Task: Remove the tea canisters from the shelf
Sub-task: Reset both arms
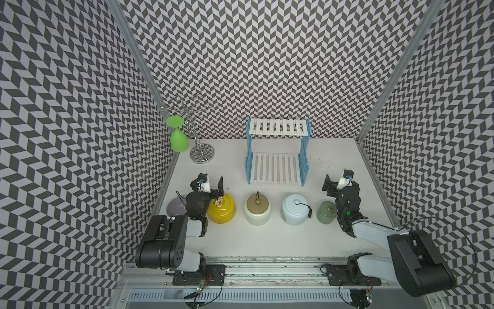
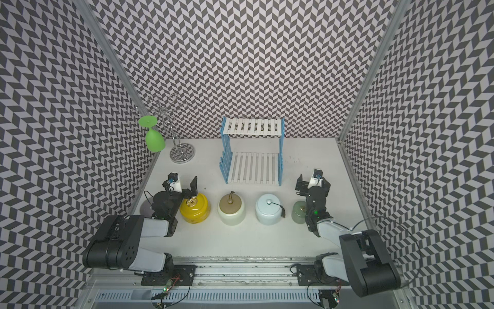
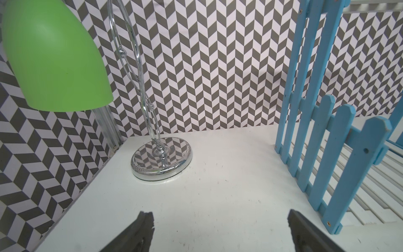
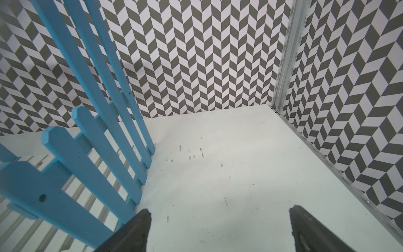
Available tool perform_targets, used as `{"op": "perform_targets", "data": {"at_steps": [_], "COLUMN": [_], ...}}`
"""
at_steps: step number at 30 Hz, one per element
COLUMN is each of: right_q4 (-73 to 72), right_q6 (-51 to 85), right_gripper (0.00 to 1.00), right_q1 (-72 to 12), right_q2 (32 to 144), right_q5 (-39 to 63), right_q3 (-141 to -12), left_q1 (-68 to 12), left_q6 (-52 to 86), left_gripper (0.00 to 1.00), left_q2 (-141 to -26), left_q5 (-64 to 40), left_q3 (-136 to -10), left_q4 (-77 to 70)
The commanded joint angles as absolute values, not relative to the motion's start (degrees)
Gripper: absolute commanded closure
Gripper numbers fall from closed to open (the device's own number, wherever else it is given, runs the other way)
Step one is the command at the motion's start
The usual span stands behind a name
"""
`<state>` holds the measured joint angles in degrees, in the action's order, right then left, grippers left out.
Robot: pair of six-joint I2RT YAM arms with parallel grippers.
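Desk (image 1: pixel 267 240) in the zigzag booth is carrying all five tea canisters (image 1: pixel 257 211) in a row, off the shelf (image 1: pixel 276 167) | left claw (image 3: pixel 219 215), right claw (image 4: pixel 220 209) gaping, empty | job looking done — worth lifting clear, not nudging them.

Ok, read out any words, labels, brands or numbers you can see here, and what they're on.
None can be read.
Purple canister, yellow canister, cream canister, blue canister, green canister, shelf, goblet, stand: no lettering shows.
Dark marks on the table: too small to read.

The right arm (image 1: pixel 347 200) hides part of the sage green canister (image 1: pixel 324 214).
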<state>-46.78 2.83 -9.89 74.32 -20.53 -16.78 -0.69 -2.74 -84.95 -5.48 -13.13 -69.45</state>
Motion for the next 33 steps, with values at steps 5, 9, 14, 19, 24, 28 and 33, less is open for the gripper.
{"op": "perform_targets", "data": {"at_steps": [5,9,14,19,24,28,33], "right_q4": [-56.37,-56.85,-57.61,-57.62,-57.67,-56.87,-56.09], "right_q6": [1.91,1.93,2.92,3.24,3.09,3.03,2.80], "right_gripper": [0.00,0.00,0.00,0.01,0.00,0.01,0.00], "right_q1": [-8.32,-7.20,-5.29,-5.15,-5.16,-5.16,-5.14], "right_q2": [77.53,78.13,78.23,78.05,77.44,75.87,73.05], "right_q5": [-19.77,-19.51,-17.76,-17.26,-16.41,-16.73,-16.50], "right_q3": [-16.26,-16.60,-16.46,-16.30,-15.83,-15.93,-15.03], "left_q1": [0.27,0.18,0.08,0.00,0.00,-0.04,0.00], "left_q6": [0.00,-0.08,-0.18,-0.26,-0.33,-0.33,-0.22], "left_gripper": [0.00,0.00,0.00,0.00,0.00,0.00,0.00], "left_q2": [-88.91,-88.97,-88.85,-88.85,-88.81,-88.91,-88.86], "left_q5": [-1.58,-1.23,-1.06,-0.88,-0.80,-0.79,-0.88], "left_q3": [-14.95,-15.21,-15.24,-15.25,-15.21,-15.29,-15.21], "left_q4": [-70.23,-69.86,-69.52,-69.52,-69.65,-69.52,-69.64]}}
